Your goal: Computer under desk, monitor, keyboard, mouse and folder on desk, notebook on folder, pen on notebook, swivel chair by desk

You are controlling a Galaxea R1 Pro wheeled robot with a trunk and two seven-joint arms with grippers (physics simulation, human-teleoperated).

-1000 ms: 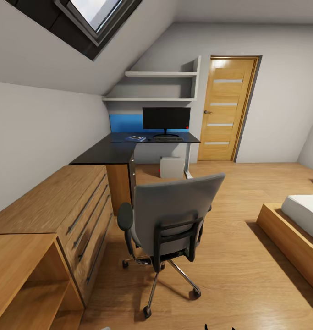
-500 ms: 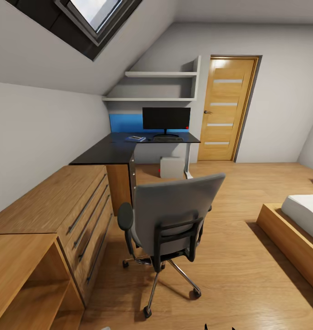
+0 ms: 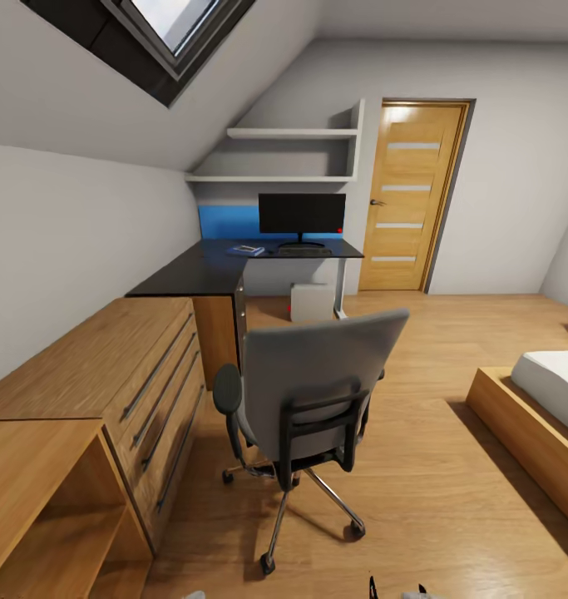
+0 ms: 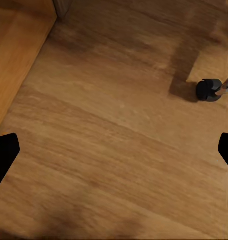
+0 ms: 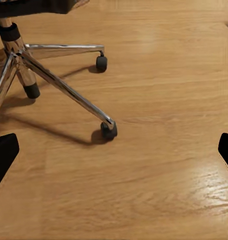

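**A:** While the swivel chair [image 3: 313, 391] is sitting out on the wood floor [image 3: 417, 466], well apart from the desk [image 3: 209, 274], that last step is looking undone. Its back is facing the camera and the seat is facing the desk, so its front-back axis is running roughly toward the desk. The seat surface is hidden behind the backrest.

**B:** What's on the desk?

**A:** The monitor [image 3: 302, 215] is standing on it at the far end, its wide axis running along the back wall. The keyboard [image 3: 303, 249] is lying just in front of the monitor, long axis parallel to the screen. The folder [image 3: 246, 249] is lying flat on the desk beside the keyboard, with something small on top; too small to tell notebook or pen. I can't make out the mouse. The computer [image 3: 311, 301] is standing upright under the desk, near its white leg.

**B:** Grippers?

**A:** Left gripper [image 4: 114, 150] is hanging open over bare floor, a castor [image 4: 209, 90] nearby. Right gripper [image 5: 114, 150] is also spread wide and holding nothing, looking down at the chair's chrome base [image 5: 53, 80]. I'm judging what's mostly left is pushing the chair toward the desk.
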